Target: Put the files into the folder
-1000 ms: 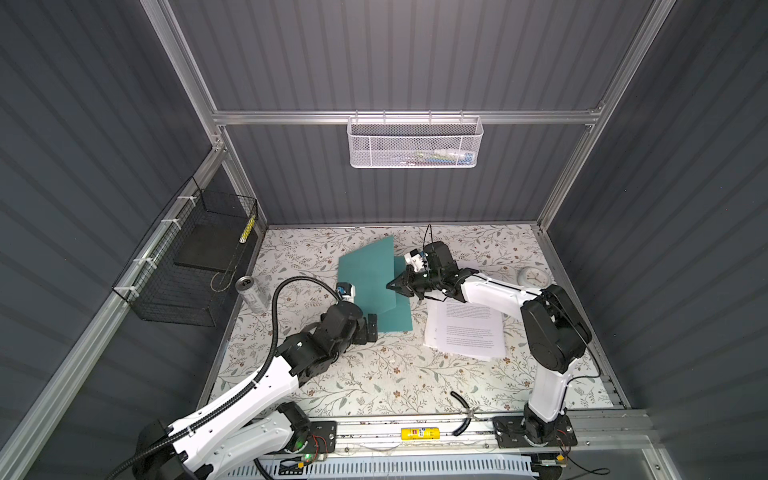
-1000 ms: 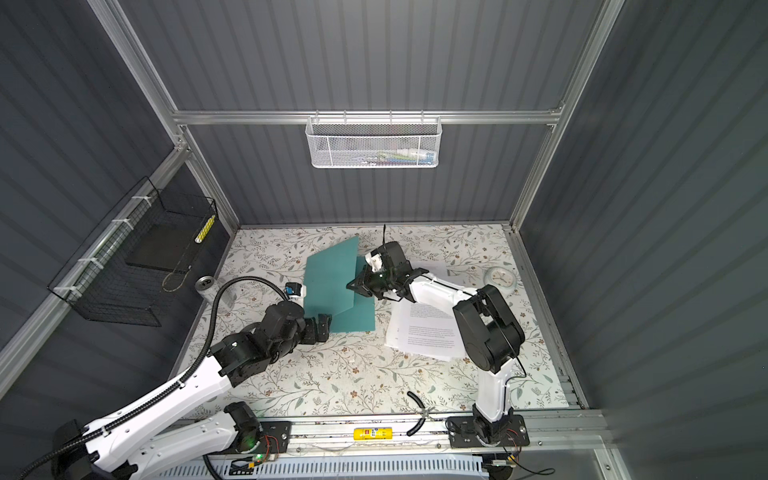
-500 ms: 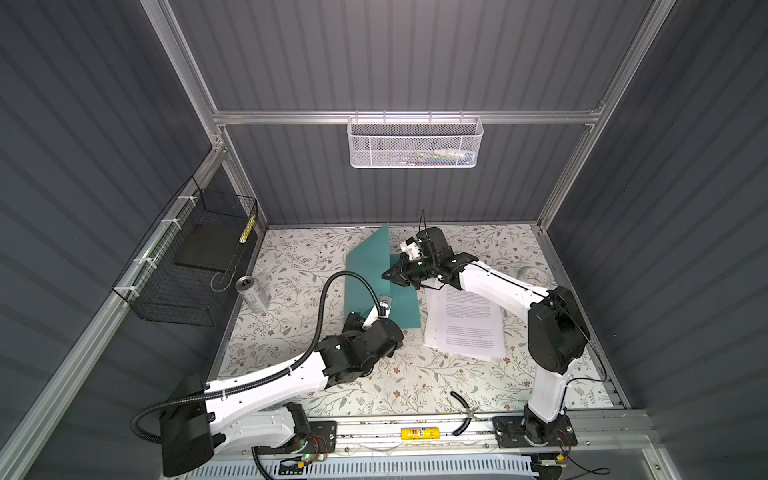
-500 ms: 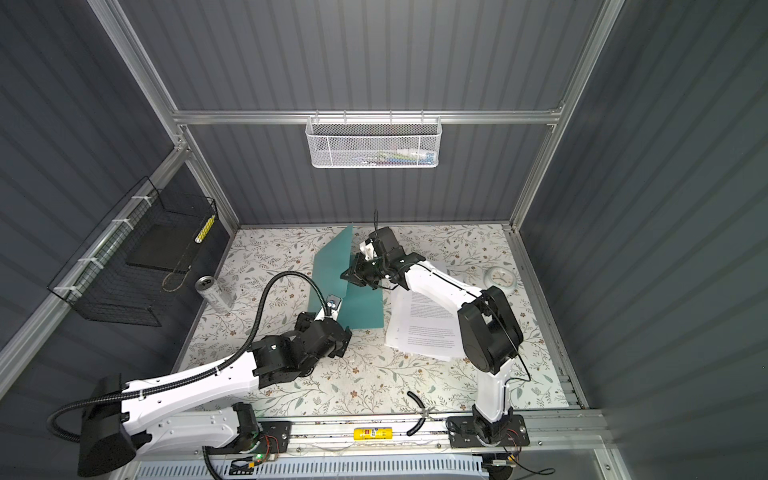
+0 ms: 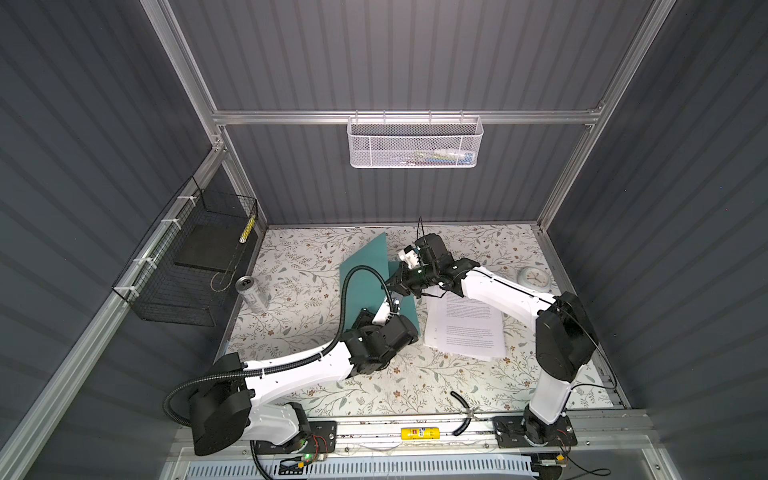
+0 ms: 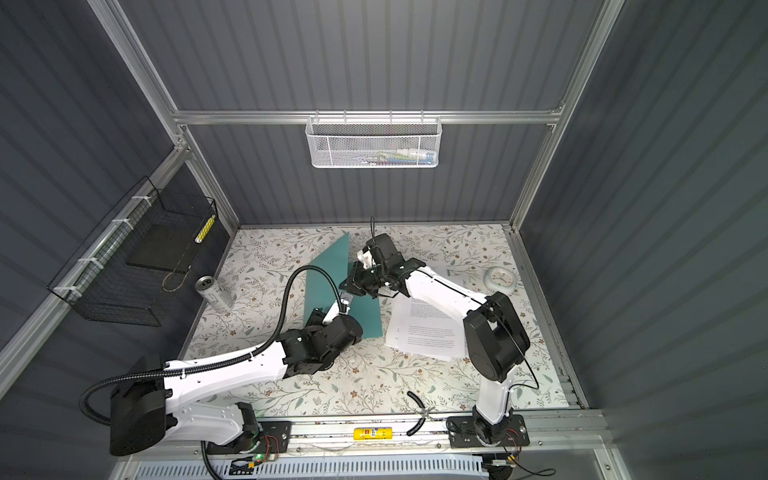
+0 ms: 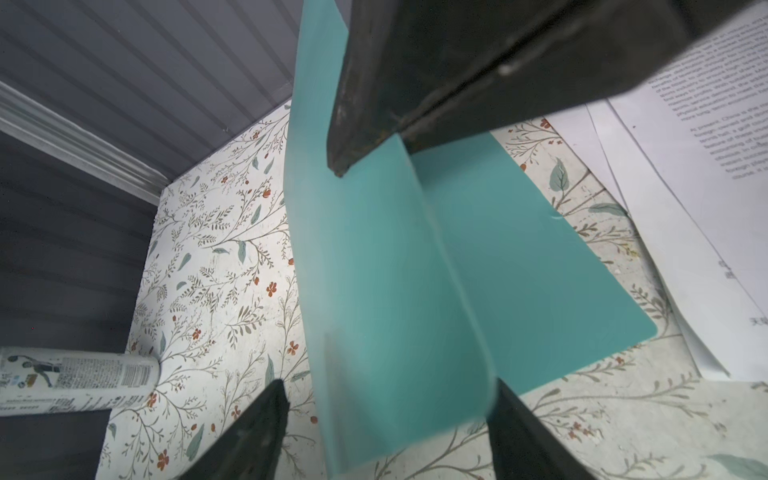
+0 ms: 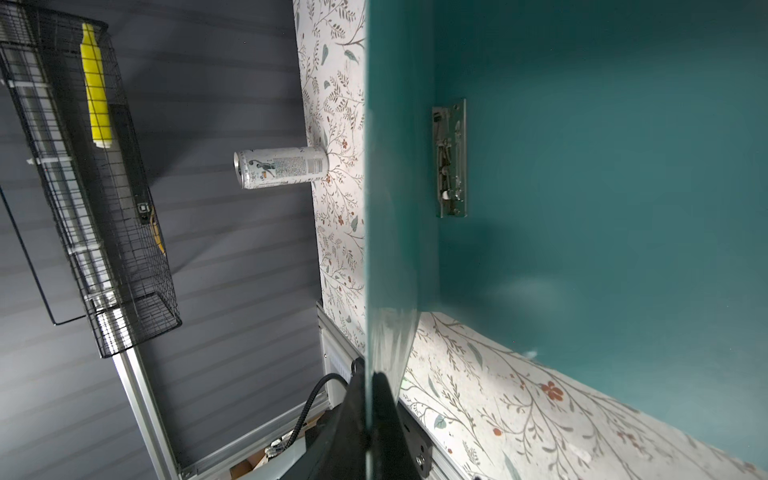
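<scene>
Twelve o'clock is the back wall. Nearest: left gripper [image 7: 390,440], reaching in from seven o'clock, jaws apart and straddling the near edge of the folder [image 5: 368,259] at its fold, gripping nothing. Next: the files [image 5: 465,328], a loose fanned stack of printed sheets lying flat on the floral table [image 5: 299,266] at four o'clock of the folder, just beside its flat leaf, none inside yet. Next: the folder itself, teal, left of centre, one leaf flat and the other stood almost upright, with a metal clip [image 8: 451,158] by the inner spine. Next: right gripper [image 8: 370,390], closed on the upright leaf's free edge, its arm passing over the stack's far end. Farther: can [image 5: 251,293] at nine o'clock, small round clock [image 5: 534,278] at two. Hazard, as I judge it: the thin leaf may slip from that narrow pinch and flop shut before the left jaws close, and the right forearm could scuff the stack.
</scene>
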`<state>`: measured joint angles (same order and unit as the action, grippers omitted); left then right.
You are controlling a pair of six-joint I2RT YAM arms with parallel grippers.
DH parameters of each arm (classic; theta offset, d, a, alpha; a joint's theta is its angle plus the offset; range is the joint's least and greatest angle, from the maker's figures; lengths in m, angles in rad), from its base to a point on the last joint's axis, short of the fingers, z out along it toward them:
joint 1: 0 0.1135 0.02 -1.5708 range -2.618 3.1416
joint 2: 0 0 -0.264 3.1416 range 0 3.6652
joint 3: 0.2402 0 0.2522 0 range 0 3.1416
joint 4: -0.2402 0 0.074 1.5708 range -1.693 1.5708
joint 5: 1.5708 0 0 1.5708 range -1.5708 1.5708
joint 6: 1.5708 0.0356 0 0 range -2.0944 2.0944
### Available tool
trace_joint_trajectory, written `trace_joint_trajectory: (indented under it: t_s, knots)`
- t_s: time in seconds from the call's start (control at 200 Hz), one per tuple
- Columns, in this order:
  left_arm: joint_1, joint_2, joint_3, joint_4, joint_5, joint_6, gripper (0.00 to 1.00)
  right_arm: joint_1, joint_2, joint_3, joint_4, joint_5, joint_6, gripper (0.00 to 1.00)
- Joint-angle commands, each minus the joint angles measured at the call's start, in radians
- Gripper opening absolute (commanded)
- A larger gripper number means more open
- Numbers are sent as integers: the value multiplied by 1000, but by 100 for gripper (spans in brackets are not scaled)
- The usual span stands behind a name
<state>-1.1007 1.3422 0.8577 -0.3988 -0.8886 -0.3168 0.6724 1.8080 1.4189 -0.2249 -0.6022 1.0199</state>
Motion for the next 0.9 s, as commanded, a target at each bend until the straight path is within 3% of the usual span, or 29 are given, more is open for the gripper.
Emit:
trace_joint_trajectory:
  t_s: [0.0,0.16,0.3,0.355,0.47,0.58,0.761,0.896]
  knots:
    - [-2,2,28,-2,-51,-6,68,6,-47,-26,-24,-3,-21,0]
    - [-2,-3,25,-2,-49,-9,52,6,-58,-47,-29,-16,-24,0]
    - [-2,3,32,-5,-22,-1,18,6,-78,-66,-17,-24,-27,0]
    - [-2,3,32,-8,-22,-6,0,6,-88,-77,-10,-26,-28,0]
    - [-2,-1,28,-12,-9,-19,0,4,-101,-88,11,-46,-31,0]
    - [-1,-47,3,18,32,-30,0,-12,-113,-92,48,-88,-51,8]
    - [12,-121,-10,-8,81,-77,0,-66,-144,-71,63,-132,-84,38]
    - [27,-162,-26,-9,110,-135,0,-123,-178,-85,78,-131,-90,45]
